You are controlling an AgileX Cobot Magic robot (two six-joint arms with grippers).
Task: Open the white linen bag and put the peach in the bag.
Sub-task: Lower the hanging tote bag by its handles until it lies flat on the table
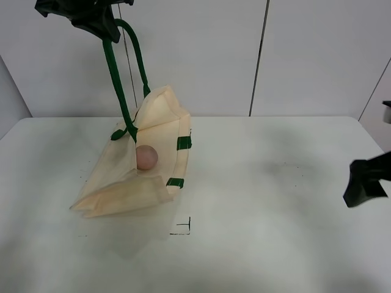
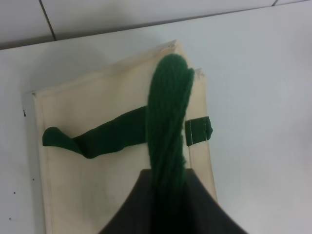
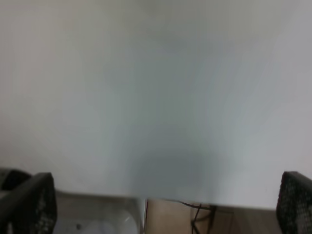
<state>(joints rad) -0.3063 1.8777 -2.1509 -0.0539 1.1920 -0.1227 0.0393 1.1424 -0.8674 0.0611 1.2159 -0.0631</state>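
The left pincer (image 2: pixel 168 187) is clamping tight on a green strap handle (image 2: pixel 166 112), holding up one side of the white linen bag (image 1: pixel 125 189) beneath it. The peach (image 1: pixel 146 157) is sitting inside the bag, well below that pincer. The right pincer (image 3: pixel 161 204) is gaping wide, gripping nothing, far off above the table (image 1: pixel 275 201).

The high exterior camera sits above and in front of the white table (image 1: pixel 275 201), tilted down toward the back wall (image 1: pixel 201 55) and far enough off to take in nearly the whole tabletop. In its frame the white linen bag (image 1: pixel 122 183) lies left of centre, the left gripper (image 1: pixel 101 27) is at the upper left and the right gripper (image 1: pixel 365 183) is at the right edge. The left wrist camera looks down along its own gripper, close over the bag and its green strap handle (image 2: pixel 168 117); the exterior view shares both. The right wrist camera, blurred, faces bare tabletop and the table's edge between its fingertips (image 3: pixel 29 204), and shares only the table.
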